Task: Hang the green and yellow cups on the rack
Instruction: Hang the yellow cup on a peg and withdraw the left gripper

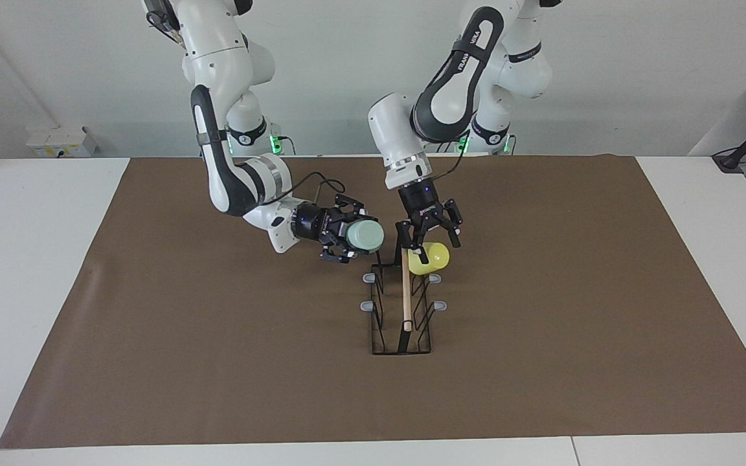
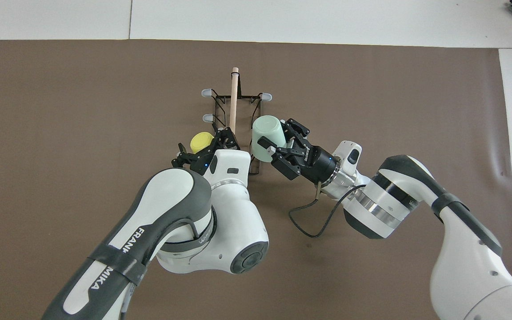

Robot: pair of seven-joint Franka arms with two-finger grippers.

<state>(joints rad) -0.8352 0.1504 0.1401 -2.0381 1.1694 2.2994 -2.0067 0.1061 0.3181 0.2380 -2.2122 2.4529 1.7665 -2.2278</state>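
The yellow cup point(image 1: 429, 257) is sitting tilted on the rack point(image 1: 376, 323), at the end nearest the robots and on the left arm's side of the rod point(image 1: 406, 301). I'm judging it to be resting on a prong there, though the prong itself is hidden inside the cup. The left gripper point(image 1: 431, 241) is hovering right over it with its jaws standing apart, so I'm reading it as gripping nothing. From here I cannot tell whether a fingertip is brushing the cup. The green cup point(image 1: 364, 236) is up in the air, lying on its side just beside the rack on the right arm's side, clamped in the right gripper point(image 1: 350, 238), whose fingers are closed on it. So I'm treating the yellow half as done, or very nearly, and the green cup's hanging as the step in hand. Next I'm wanting the left arm lifting straight up and clear without nudging the yellow cup off its perch. Then I'm needing the right arm turning the green cup so its mouth faces a free prong point(image 1: 369, 277) on its own side. It should be sliding the cup on gently and only then be letting go. The two grippers are working close together over the same end of the rack, so I'm watching for a clash. The rack looks light and may shift on the mat point(image 1: 153, 336) if pushed.
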